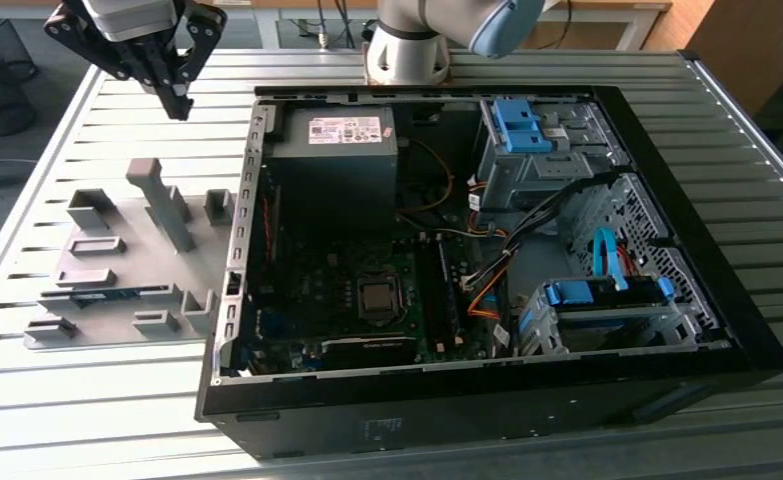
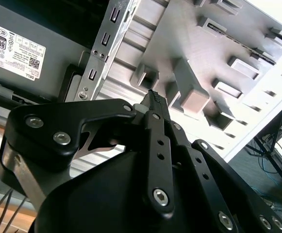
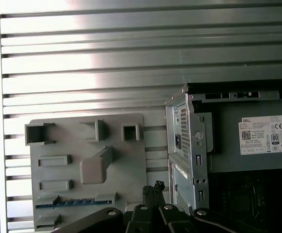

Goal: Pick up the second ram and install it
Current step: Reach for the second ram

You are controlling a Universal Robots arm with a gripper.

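The second ram [image 1: 114,293] is a thin blue-green stick lying in a slot near the front of the gray fixture plate [image 1: 124,225], on the exterior view's left. In the first wrist view the ram [image 3: 75,201] shows as a blue strip low on the plate. My gripper [image 1: 178,106] hangs high over the table beyond the plate's far end, well apart from the ram. Its fingers are shut together with nothing between them, as the gripper [image 2: 153,97] [image 3: 153,187] shows in both wrist views.
An open black computer case [image 1: 711,300] takes up the middle and right of the slatted metal table [image 1: 84,410]. Inside are the dark motherboard [image 1: 314,285] with a square socket [image 1: 378,297], a power supply [image 1: 344,135], cables and blue drive brackets [image 1: 605,292]. Upright gray blocks [image 1: 164,205] stand on the fixture plate.
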